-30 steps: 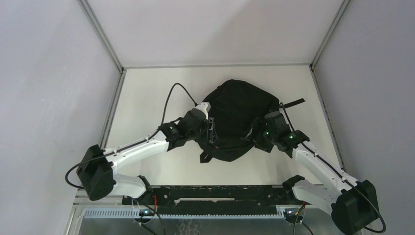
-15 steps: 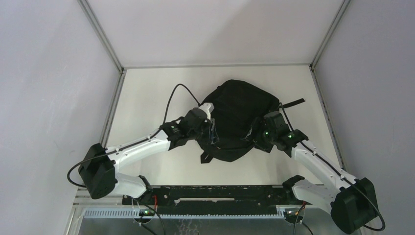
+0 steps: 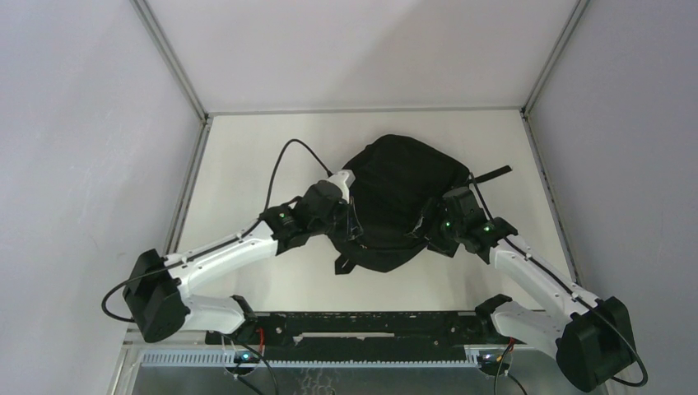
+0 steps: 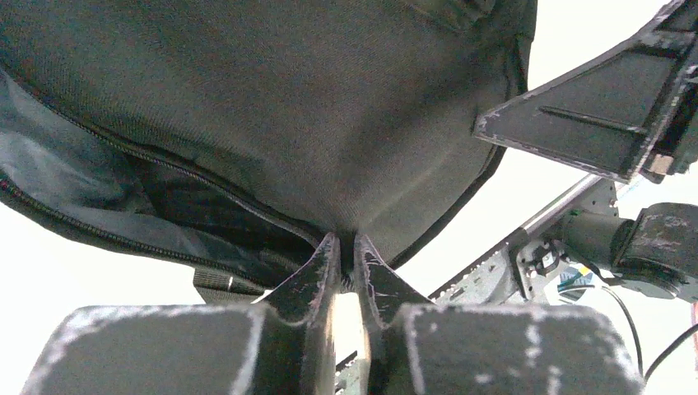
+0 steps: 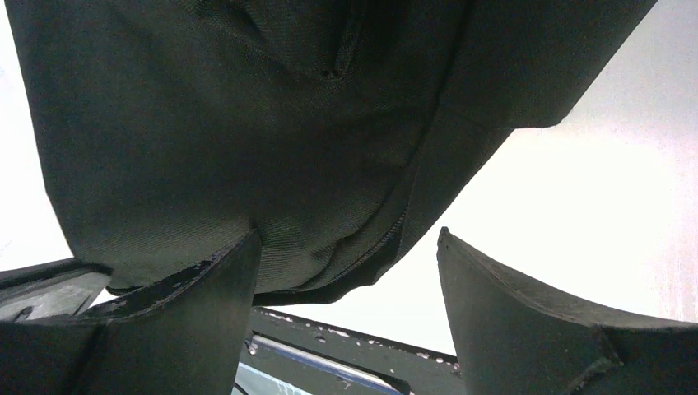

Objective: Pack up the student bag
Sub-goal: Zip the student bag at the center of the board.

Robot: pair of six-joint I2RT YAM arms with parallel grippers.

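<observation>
now the left gripper (image 4: 346, 255) is pinching the student bag (image 3: 403, 189) by its zip. the right gripper (image 5: 347, 239) is gaping wide, likely needing its own hold next.

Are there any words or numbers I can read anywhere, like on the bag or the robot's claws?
No, there is nothing to read in any view.
The bag is plain black cloth, and no label or logo shows on it.
The left gripper and right gripper carry only pale scuffs, no writing.
</observation>
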